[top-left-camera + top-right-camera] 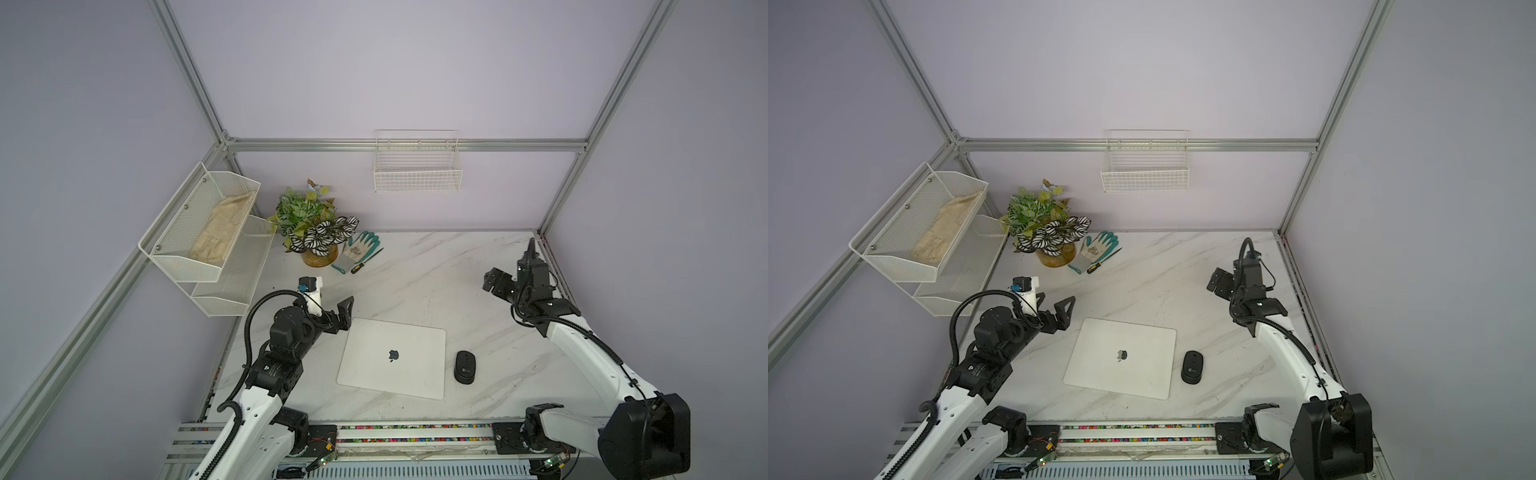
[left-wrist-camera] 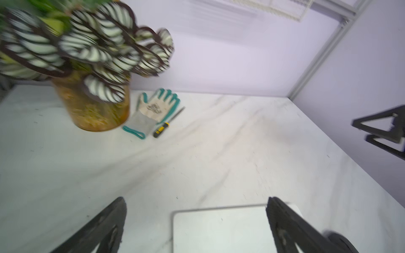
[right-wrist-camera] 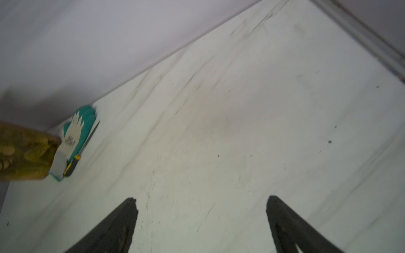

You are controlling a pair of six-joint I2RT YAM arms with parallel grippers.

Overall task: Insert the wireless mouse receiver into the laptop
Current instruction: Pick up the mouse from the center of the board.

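Observation:
The laptop (image 1: 392, 357) (image 1: 1121, 357) lies closed on the marble table, silver-white with a dark apple logo. To its right sits a black oval mouse (image 1: 464, 367) (image 1: 1192, 366). The wireless mouse receiver is not visible in any view. My left gripper (image 1: 337, 312) (image 1: 1054, 308) hovers open just past the laptop's far left corner. In the left wrist view the left gripper (image 2: 196, 200) has a laptop (image 2: 219, 230) corner between its wide jaws. My right gripper (image 1: 493, 283) (image 1: 1219, 283) hangs open near the table's right edge, far behind the mouse. In the right wrist view the right gripper (image 3: 201, 199) is empty above bare table.
A potted plant (image 1: 318, 249), a teal-and-white glove (image 1: 360, 248) and a yellow-black screwdriver (image 1: 366, 262) lie at the back left. A white mesh shelf (image 1: 208, 232) with a cloth hangs on the left wall. A wire basket (image 1: 417, 170) hangs on the back wall.

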